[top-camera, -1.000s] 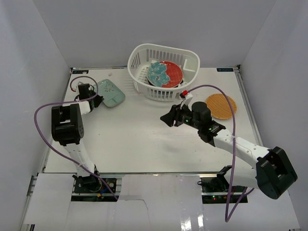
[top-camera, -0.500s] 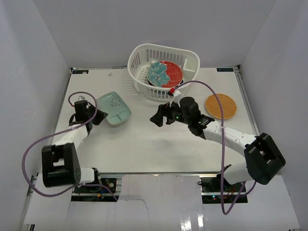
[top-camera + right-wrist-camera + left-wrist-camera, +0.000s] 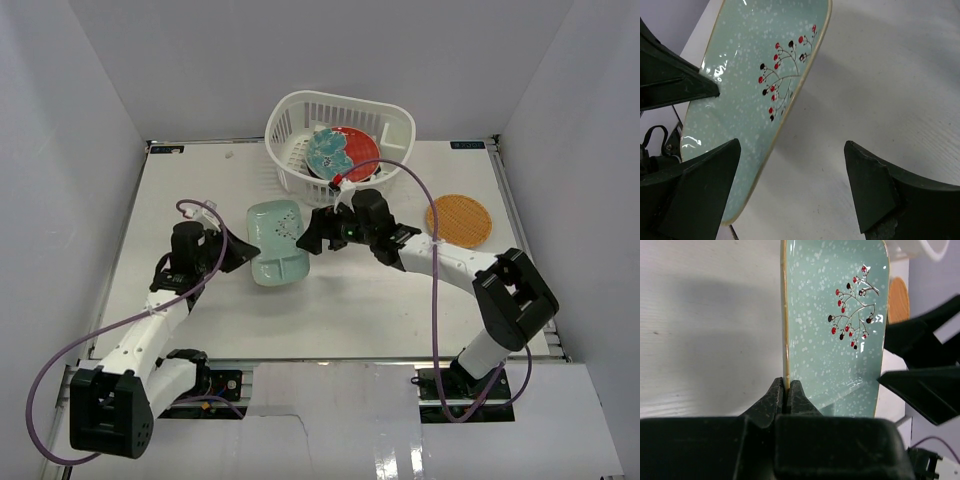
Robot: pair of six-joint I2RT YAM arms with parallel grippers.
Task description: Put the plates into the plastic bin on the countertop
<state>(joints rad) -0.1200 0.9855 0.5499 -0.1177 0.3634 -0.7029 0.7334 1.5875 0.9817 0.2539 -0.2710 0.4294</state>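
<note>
My left gripper (image 3: 238,256) is shut on the near rim of the pale mint rectangular plate (image 3: 277,243) and holds it tilted above the countertop (image 3: 330,310). The left wrist view shows both fingertips (image 3: 776,392) pinching the plate's (image 3: 840,315) yellow edge. My right gripper (image 3: 312,232) is open at the plate's right edge. In the right wrist view the plate (image 3: 750,85) reaches just inside the gap (image 3: 790,185) beside one finger. The white plastic bin (image 3: 290,105) stands at the back with a red-and-teal round plate (image 3: 355,152) in it. The orange woven-look plate (image 3: 459,220) lies at the right.
Pale grey walls close in the countertop on three sides. The right arm's purple cable (image 3: 430,200) arcs over the space between the bin and the orange plate. The orange plate's edge (image 3: 898,300) and the right gripper's fingers (image 3: 925,380) show in the left wrist view.
My left arm has carried the mint plate from the back left toward the middle. My right gripper has moved left to the plate's right edge and stays open.
</note>
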